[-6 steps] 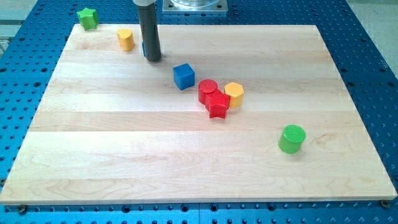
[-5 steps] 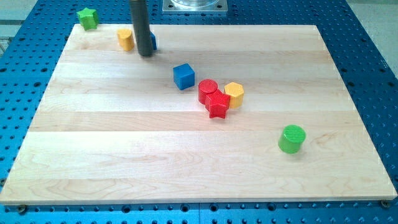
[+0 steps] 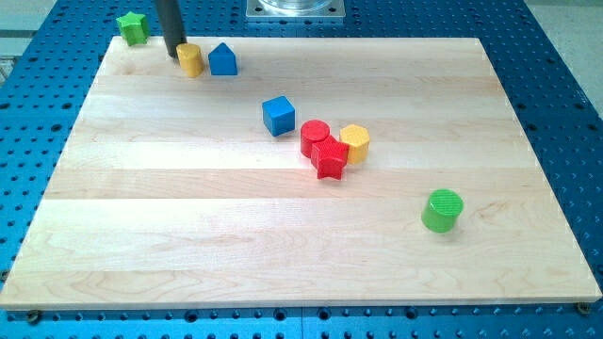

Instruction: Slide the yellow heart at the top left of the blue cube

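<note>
Progress looks slight so far, judging from how the blocks lie. My tip (image 3: 177, 55) sits at the view's top left of the wooden worktop (image 3: 188, 226), right against the upper-left side of the yellow heart (image 3: 190, 59), touching it or very nearly so. That placement suits a push toward the view's lower right, which is where the heart has to travel.

The heart itself stands near the worktop's top edge, just beside a blue block with a peaked top (image 3: 222, 59) on its right. The blue cube (image 3: 278, 115) lies well apart from the heart, further down and to the view's right, near the middle of the board. The spot up and left of the cube is bare wood, so the goal place is free.

What remains, as I judge it, is nearly the whole slide: the heart must cross the gap and stop close to the cube's upper-left corner. The peaked blue block sits close enough to be nudged along if the push drifts rightward.

Other blocks take no part: a red cylinder (image 3: 315, 135), a red star (image 3: 329, 158) and a yellow hexagon (image 3: 354, 142) cluster right of the cube, a green cylinder (image 3: 443, 209) stands lower right, and a green star (image 3: 133, 27) rests off the top left corner.

No gripper exists on this arm, only the rod, so nothing is open or clamped.
</note>
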